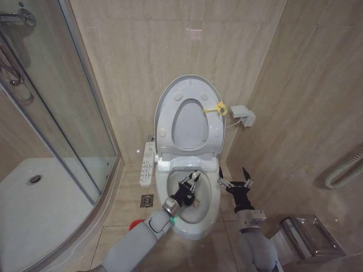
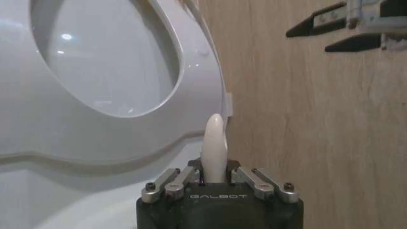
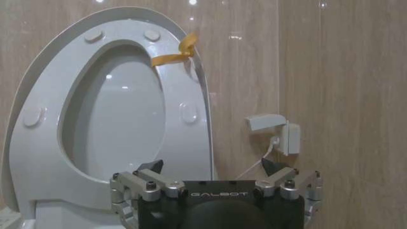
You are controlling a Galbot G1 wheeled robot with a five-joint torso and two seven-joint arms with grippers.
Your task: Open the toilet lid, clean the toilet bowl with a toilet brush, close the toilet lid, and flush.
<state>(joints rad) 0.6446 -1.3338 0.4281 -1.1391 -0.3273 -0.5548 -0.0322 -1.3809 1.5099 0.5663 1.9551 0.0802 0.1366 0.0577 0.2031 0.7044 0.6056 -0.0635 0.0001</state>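
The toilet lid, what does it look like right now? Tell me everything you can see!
The toilet lid is a big, shiny white plastic oval. It stands up, open, leaning back against the beige tiled wall. The ring-shaped seat is lifted up too and rests flat against it, so you see the lid through the seat's hole and around its edge. A yellow tag hangs at the rim on the right side. Neither end effector touches it.

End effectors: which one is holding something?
The left end effector, over the toilet bowl, grips the toilet brush handle; the right end effector is open, empty.
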